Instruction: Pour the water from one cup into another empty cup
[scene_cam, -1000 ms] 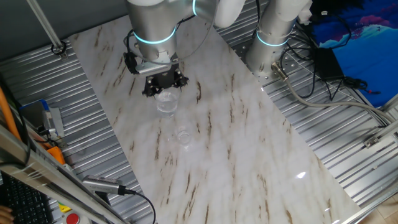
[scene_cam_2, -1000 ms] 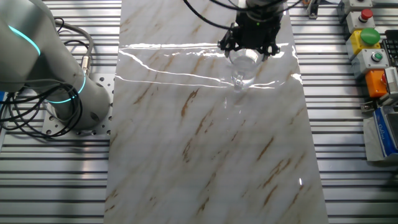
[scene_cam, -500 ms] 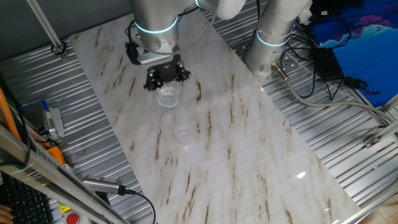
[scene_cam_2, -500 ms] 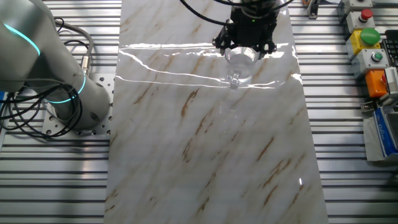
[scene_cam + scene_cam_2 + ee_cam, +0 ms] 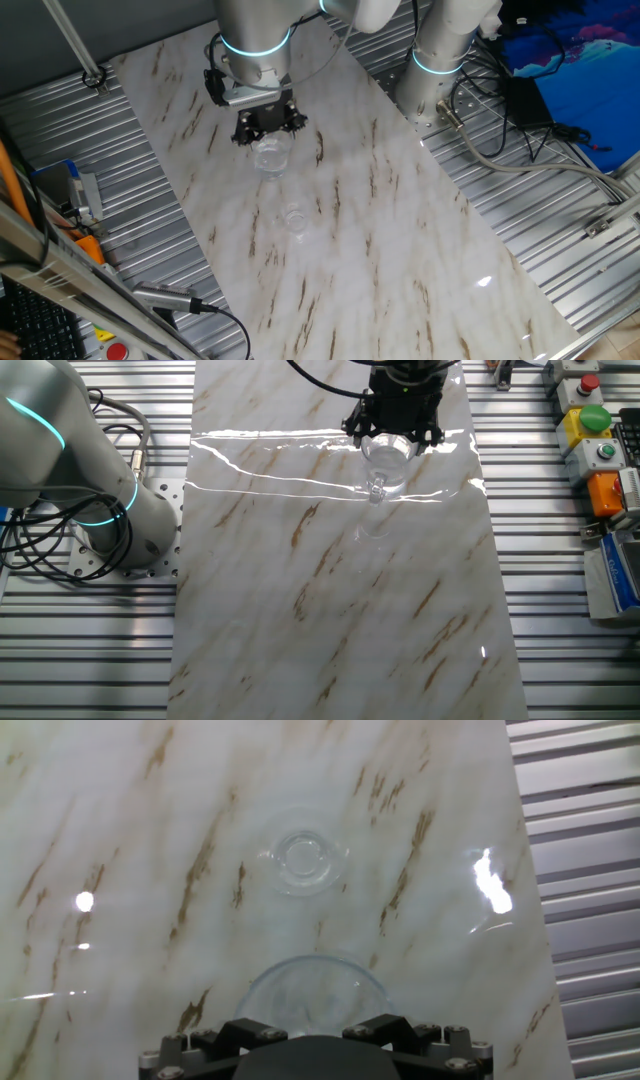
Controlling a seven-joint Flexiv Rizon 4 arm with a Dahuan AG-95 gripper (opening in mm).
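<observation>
My gripper (image 5: 268, 124) is shut on the rim of the larger clear tumbler (image 5: 270, 156), which hangs upright well above the marble board (image 5: 400, 250). In the other fixed view the gripper (image 5: 392, 432) has the tumbler (image 5: 388, 460) under it. The hand view shows the black fingertips (image 5: 250, 1032) at the bottom edge with the tumbler (image 5: 315, 995) between them. The smaller empty cup (image 5: 294, 217) stands on the board a short way in front of the tumbler, also seen as the small cup (image 5: 303, 860) and faintly as the small cup (image 5: 372, 528). I cannot make out the water through the glass.
A second arm's base (image 5: 440, 50) stands at the board's far right edge, with cables (image 5: 520, 130) beside it. Ribbed metal bench (image 5: 560, 620) surrounds the board. A button box (image 5: 590, 420) sits at one side. A tool and cable (image 5: 170, 300) lie at the near left.
The gripper has risen and drifted slightly toward the far side with the tumbler in it. The small cup has stayed where it was.
</observation>
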